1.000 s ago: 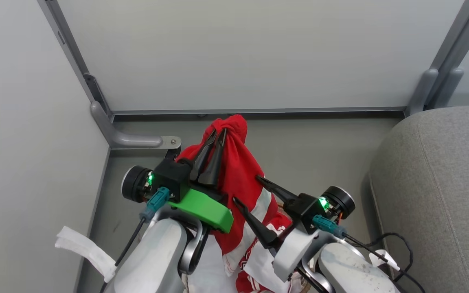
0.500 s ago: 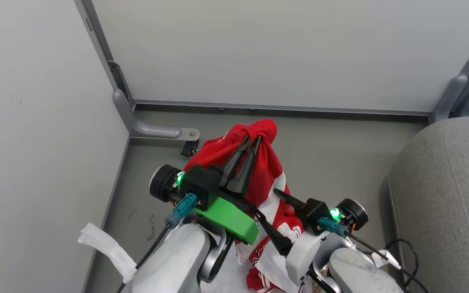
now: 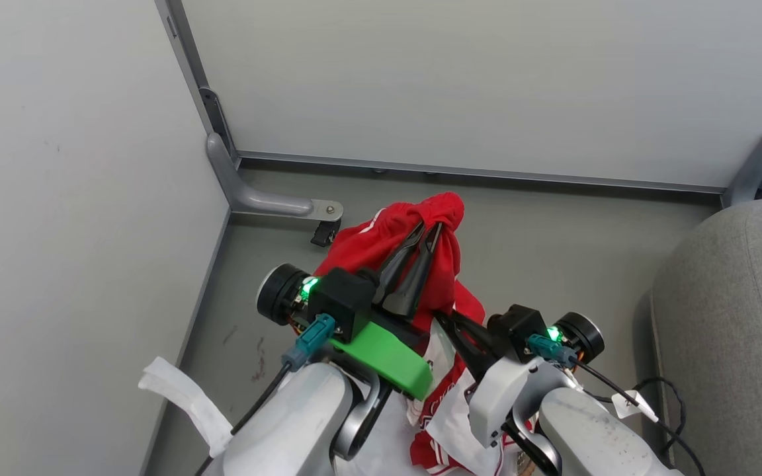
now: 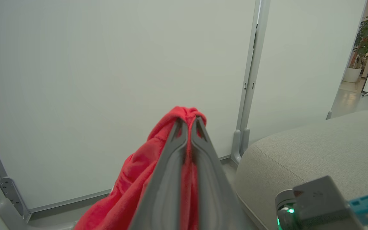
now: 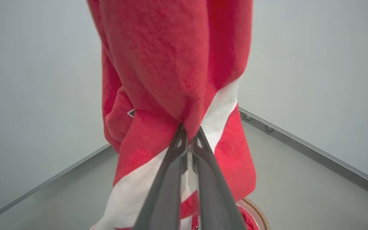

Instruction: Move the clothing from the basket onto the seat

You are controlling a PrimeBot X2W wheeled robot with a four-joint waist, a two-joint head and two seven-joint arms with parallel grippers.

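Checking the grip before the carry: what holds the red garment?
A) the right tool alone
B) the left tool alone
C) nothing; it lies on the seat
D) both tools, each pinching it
D: the left tool is shut on the garment at its top bunch, and the right tool is shut on it lower down.

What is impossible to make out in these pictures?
- Basket: right wrist view, just a bit of rim is visible; the clothing and the bottom edge hide the rest.
- Seat: head view, cut off by the right edge.
- Lettering: head view, partly covered by the right arm.
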